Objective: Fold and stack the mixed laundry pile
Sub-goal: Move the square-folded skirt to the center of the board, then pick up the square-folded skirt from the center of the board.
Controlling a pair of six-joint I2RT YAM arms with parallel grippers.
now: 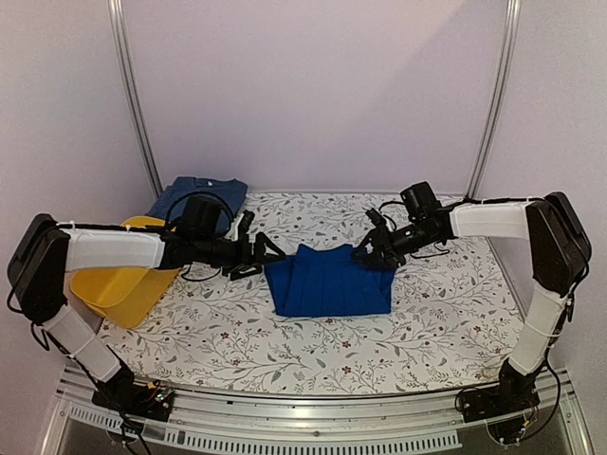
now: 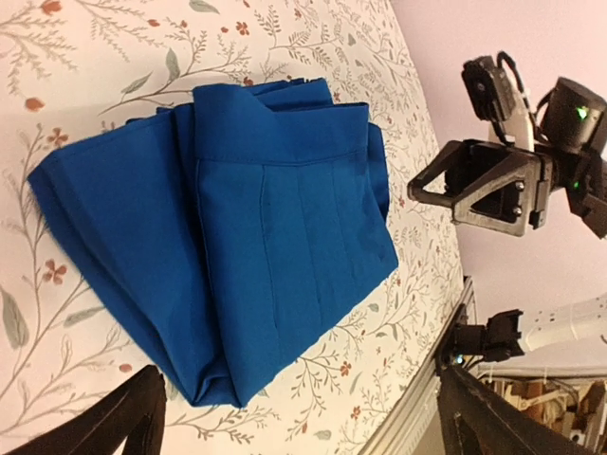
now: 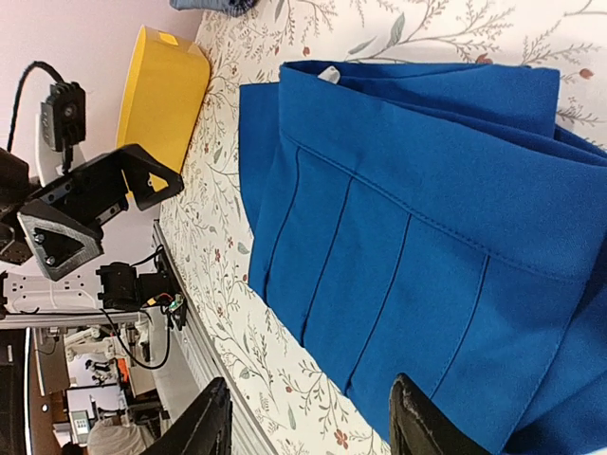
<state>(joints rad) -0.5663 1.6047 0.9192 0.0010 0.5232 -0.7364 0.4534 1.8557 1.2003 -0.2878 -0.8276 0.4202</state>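
Down at the near edge sits the metal rail [image 1: 285,417] with both arm bases, and beyond it the floral-printed table [image 1: 285,355]. Centre stage: the royal-blue piece [image 1: 329,282], lying flat in a neat rectangle, long axis running left to right, right between the two arms. Smooth woven cloth, stitched pleat lines down the top layer, a band seam across the far edge, a small white label peeking out at one corner. It looks limp and slippery, so layers may slide if dragged by one edge.

Left fingers [image 2: 128,422] are spread wide with nothing between them, just off the garment's far left corner, which lies to their right. Right fingers [image 3: 204,422] stand apart too and carry nothing; they hover at the far right corner, and I cannot tell whether they brush the cloth.

Both are close, so this one reads as folded and let go. Far left, well apart from it, the dark blue garment [image 1: 204,194] lies folded flat by the wall, behind the yellow tub [image 1: 123,284] of hard, glossy plastic. By my reckoning the left arm is clearly nearer that piece, though the tub rim sits in its path.
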